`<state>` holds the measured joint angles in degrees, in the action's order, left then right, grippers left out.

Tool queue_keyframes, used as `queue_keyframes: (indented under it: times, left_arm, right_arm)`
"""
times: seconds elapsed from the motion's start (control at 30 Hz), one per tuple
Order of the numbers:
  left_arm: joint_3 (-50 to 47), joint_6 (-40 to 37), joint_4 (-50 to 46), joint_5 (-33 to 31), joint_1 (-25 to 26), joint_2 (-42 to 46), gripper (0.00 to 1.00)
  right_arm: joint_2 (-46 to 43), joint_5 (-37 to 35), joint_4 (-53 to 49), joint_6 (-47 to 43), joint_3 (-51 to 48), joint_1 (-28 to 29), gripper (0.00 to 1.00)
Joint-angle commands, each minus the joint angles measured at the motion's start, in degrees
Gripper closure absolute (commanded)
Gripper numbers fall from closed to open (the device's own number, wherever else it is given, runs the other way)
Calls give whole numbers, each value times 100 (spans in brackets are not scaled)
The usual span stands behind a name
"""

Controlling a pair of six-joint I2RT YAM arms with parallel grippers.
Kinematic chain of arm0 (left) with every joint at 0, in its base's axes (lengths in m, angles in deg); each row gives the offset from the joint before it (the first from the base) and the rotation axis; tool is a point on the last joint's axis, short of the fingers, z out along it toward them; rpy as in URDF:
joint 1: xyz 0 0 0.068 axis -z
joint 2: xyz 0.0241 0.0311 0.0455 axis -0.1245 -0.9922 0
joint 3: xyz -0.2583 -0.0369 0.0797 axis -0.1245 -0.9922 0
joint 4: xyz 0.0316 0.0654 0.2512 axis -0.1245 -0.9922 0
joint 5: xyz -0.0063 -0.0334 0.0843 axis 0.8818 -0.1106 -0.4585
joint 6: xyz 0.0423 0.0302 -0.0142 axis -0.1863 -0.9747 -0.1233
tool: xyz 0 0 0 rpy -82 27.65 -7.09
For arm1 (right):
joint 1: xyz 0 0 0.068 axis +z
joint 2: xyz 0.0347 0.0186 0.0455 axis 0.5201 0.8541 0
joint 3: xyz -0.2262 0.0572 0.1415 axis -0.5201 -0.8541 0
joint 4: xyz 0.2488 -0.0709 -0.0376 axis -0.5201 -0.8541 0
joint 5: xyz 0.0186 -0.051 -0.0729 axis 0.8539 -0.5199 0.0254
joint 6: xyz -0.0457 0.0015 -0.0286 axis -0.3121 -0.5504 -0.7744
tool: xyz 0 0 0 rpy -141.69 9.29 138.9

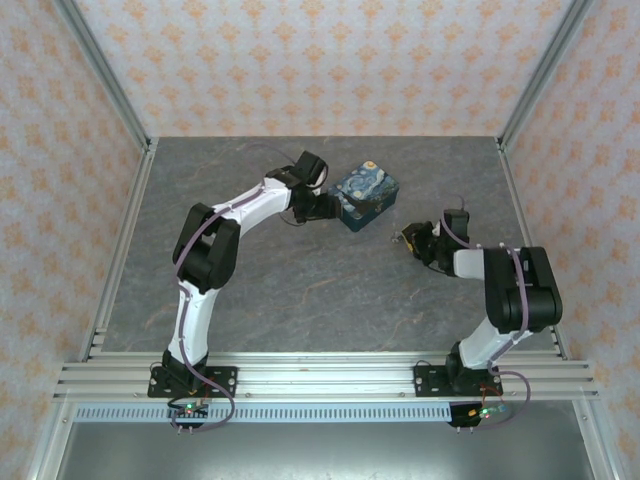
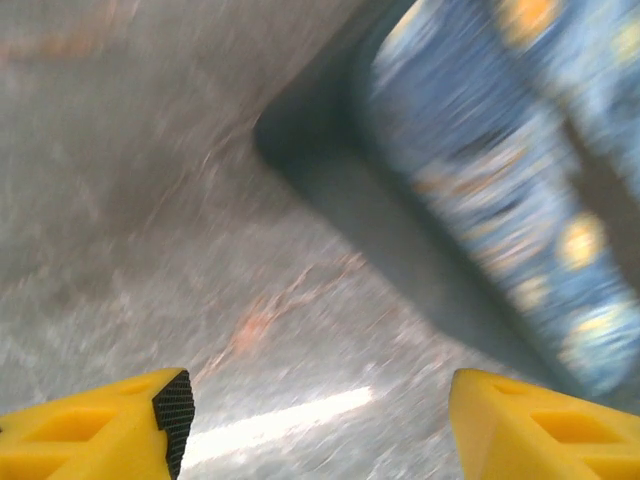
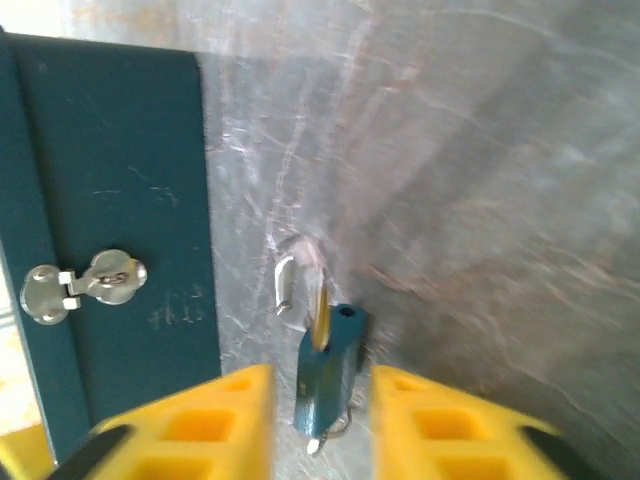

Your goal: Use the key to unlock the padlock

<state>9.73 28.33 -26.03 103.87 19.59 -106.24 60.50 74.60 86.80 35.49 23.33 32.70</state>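
Observation:
The blue padlock [image 3: 330,365] lies on the grey table between the yellow fingers [image 3: 205,425] of my right gripper [image 3: 320,385], with a small gap on each side. Its silver shackle [image 3: 285,280] stands swung out, its free leg clear of the hole in the body. The key [image 3: 314,444], a tiny pale metal piece with a wire ring, sticks out of the padlock's near end. From above, my right gripper [image 1: 408,238] is right of the starry box [image 1: 367,195]. My left gripper [image 2: 320,400] is open and empty, and in the top view it [image 1: 328,208] sits at the box's left side.
The box's dark teal side [image 3: 110,200] carries a silver hasp latch [image 3: 85,285], left of the padlock. The blurred starry box [image 2: 520,170] is at the upper right of the left wrist view. Patterned walls and metal rails [image 1: 120,230] enclose the grey table [image 1: 300,290].

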Motion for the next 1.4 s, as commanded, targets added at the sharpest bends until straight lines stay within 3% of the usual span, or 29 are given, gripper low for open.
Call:
queue_keyframes:
  times: [0.0, 0.13, 0.23, 0.37, 0.47, 0.63, 0.7, 0.77, 0.9, 1.07, 1.37]
  left_arm:
    - [-137, -73, -564, -185, -7, 405, 30]
    - [-303, -33, -563, -268, -54, 896, 29]
    - [-474, -28, -562, -397, -103, 1384, 28]
    - [-720, -59, -527, -730, -194, 2219, 26]
    - [-995, -91, -450, -1376, -270, 2801, 24]
    - [-1736, -304, -100, -2974, -396, 3743, 20]
    - [-2288, -514, 423, -3752, -433, 4169, 18]
    - [-2989, -696, 1170, -4548, -450, 4569, 0]
    - [-4274, -1199, 2580, -5524, -651, 5137, 0]
    - [-5586, -2028, 4046, -5622, -1122, 5364, 0]
    - [-6888, -2412, 5846, -5322, -1673, 4765, 0]
  right_arm:
    - [-498, -374, -640, -116, -187, 22, 54]
    - [-1325, -587, -1297, -120, -289, 23, 36]
    - [-2137, -829, -2055, -286, -136, 26, 15]
    - [-3085, -1254, -2988, -644, 322, 9, 2]
    - [-3325, -1789, -3538, -1071, 841, 0, 1]
    - [-3157, -3309, -3991, -1859, 1582, -17, 1]
    - [-3039, -3958, -3659, -2168, 1578, -24, 1]
    - [-2944, -4286, -3038, -2628, 1408, -30, 1]
    - [-2679, -4837, -1880, -3306, 869, -28, 1]
    - [-1934, -5161, -520, -4018, 168, -22, 1]
    - [-1010, -4872, 2196, -4598, -1014, -3, 1]
